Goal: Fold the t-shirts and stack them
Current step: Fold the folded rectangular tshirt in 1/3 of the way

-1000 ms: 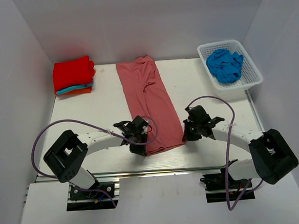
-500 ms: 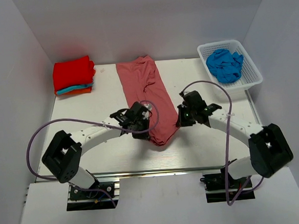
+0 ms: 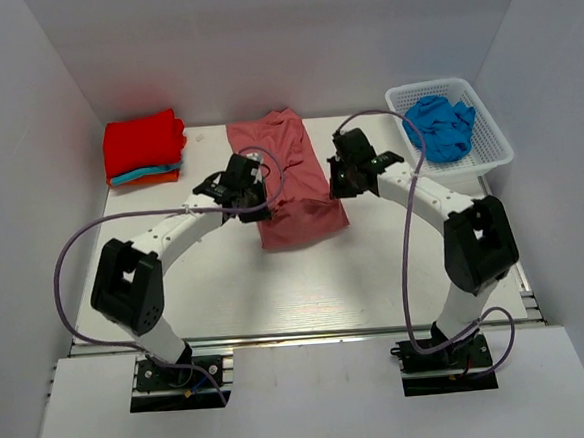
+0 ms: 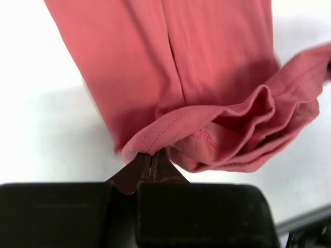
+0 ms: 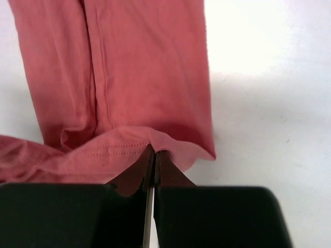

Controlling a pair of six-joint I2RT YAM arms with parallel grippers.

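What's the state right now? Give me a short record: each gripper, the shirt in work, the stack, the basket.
left gripper: shut on a hem corner of the rose shirt
right gripper: shut on the same hem, other corner
rose shirt: narrow strip, near end held over its middle, half-folded
stack: back left; red on top, turquoise and orange beneath
basket: back right, holds a crumpled blue shirt

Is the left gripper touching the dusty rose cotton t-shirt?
Touching: the left wrist view shows the left gripper shut on the dusty rose cotton t-shirt.
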